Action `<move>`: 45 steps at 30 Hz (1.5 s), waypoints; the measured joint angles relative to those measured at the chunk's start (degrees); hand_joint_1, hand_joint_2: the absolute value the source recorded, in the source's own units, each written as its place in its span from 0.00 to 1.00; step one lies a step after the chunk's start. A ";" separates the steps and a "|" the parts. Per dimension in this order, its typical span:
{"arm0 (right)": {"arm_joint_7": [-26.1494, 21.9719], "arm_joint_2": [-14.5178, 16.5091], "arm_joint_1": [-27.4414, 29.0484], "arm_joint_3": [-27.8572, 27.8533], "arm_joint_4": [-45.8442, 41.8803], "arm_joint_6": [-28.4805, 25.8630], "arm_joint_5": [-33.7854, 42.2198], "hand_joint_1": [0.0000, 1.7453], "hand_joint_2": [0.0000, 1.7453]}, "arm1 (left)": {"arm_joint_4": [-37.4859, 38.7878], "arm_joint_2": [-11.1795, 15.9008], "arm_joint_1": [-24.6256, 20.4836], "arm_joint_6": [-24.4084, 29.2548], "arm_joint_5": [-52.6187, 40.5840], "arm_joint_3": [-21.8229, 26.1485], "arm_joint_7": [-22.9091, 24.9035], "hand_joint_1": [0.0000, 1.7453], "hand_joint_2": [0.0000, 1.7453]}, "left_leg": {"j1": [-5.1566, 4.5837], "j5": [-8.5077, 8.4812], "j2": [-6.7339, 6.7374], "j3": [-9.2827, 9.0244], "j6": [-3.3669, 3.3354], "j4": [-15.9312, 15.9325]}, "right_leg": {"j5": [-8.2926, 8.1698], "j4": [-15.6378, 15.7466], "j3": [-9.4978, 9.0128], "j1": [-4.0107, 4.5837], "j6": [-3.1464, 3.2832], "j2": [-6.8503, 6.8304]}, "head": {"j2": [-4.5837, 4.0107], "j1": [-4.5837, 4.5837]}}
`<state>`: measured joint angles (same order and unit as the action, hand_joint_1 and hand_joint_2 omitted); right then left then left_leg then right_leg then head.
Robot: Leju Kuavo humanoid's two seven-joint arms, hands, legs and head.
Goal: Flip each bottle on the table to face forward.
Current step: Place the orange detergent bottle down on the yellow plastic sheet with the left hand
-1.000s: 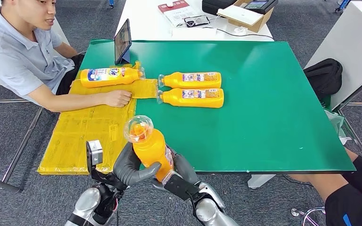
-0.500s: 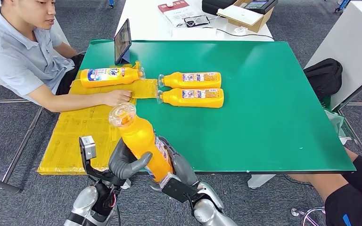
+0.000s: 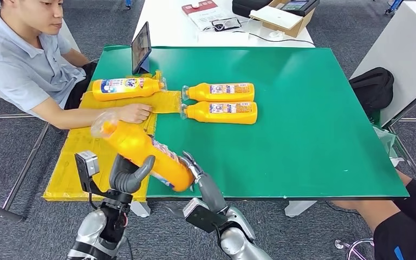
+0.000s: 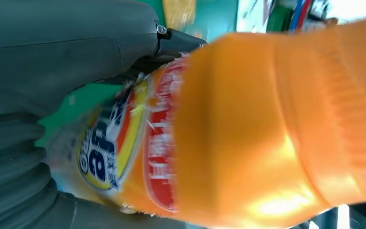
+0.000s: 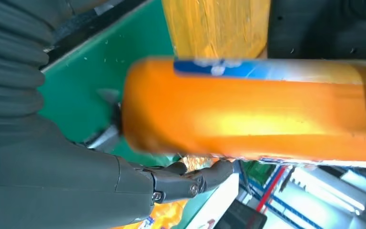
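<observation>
Over the desk edge, bottle tilted, cap toward yellow mat; gripped by left hand fingers for turning, right hand fingers spread, steadying its base

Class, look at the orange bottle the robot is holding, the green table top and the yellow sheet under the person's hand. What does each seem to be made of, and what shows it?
Orange bottle: probably glossy plastic, with a bright highlight, clear cap and printed label.
Green table top: looks like a matte mat or board, flat and without glare.
Yellow sheet: seemingly cardboard wrapped in shiny yellow tape; stripes and creases show.
</observation>
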<state>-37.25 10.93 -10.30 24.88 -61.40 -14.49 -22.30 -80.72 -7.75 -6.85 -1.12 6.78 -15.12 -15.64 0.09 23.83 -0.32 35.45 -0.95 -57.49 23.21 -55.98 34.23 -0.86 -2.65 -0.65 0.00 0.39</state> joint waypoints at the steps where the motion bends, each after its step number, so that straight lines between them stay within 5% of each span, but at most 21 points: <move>1: -0.51 -0.01 0.07 -0.05 -0.43 -0.88 0.72 0.00 1.00 | -0.16 0.33 -0.22 0.75 -1.96 0.47 0.02 1.00 1.00 | 0.00 0.00 0.02 -0.01 0.00 0.00 | 0.00 0.00 0.01 0.00 0.00 0.01 | 0.00 0.01; 9: -2.81 -1.63 2.15 -0.20 -17.18 -18.51 12.84 0.00 1.00 | -0.04 2.99 -1.80 -1.69 -6.70 4.64 1.41 1.00 1.00 | -0.01 0.01 0.14 0.01 0.01 -0.01 | -0.02 0.00 0.11 -0.02 0.00 0.16 | 0.00 0.02; 15: -2.82 -1.92 3.27 -2.01 -22.11 -16.91 14.97 0.00 1.00 | -0.21 4.48 -2.59 -1.62 -8.79 7.27 1.81 1.00 1.00 | 0.00 0.02 0.14 0.01 0.02 -0.01 | -0.01 0.00 0.13 0.00 0.00 0.23 | 0.00 0.02; 20: -2.82 -1.79 3.75 -3.11 -23.15 -16.39 15.24 0.00 1.00 | -0.10 6.21 -4.13 7.75 -29.52 7.26 4.66 1.00 1.00 | 0.01 0.01 0.14 0.00 0.02 -0.01 | -0.02 0.00 0.13 0.01 0.01 0.23 | 0.00 0.02; 28: -2.82 -1.01 3.96 -3.58 -23.84 -15.93 15.03 0.00 1.00 | 6.73 8.33 -10.47 15.20 -54.27 5.74 12.21 1.00 1.00 | 0.00 -0.01 0.14 0.00 0.00 -0.02 | -0.04 -0.01 0.11 -0.01 0.00 0.23 | 0.00 0.01; 37: -2.82 -0.14 4.09 -4.01 -23.89 -14.98 14.83 0.00 1.00 | 19.31 9.87 -17.12 14.08 -70.48 3.90 18.86 1.00 1.00 | 0.00 -0.01 0.14 0.00 0.00 -0.02 | -0.03 -0.01 0.12 -0.01 0.00 0.24 | 0.00 0.01; 45: -2.82 0.58 4.15 -4.43 -23.44 -12.31 15.22 0.00 1.00 | 30.83 9.85 -21.42 9.17 -75.10 2.07 17.55 0.99 1.00 | 0.00 -0.01 0.14 -0.04 0.01 -0.01 | -0.03 -0.02 0.07 -0.01 0.00 0.24 | 0.00 0.01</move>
<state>-40.06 11.51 -6.15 20.45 -84.83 -26.80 -7.08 -49.89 2.10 -28.27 8.05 -68.31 -13.05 1.91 0.09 23.82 -0.18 35.42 -0.94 -57.50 23.17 -56.00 34.29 -0.87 -2.64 -0.40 0.00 0.40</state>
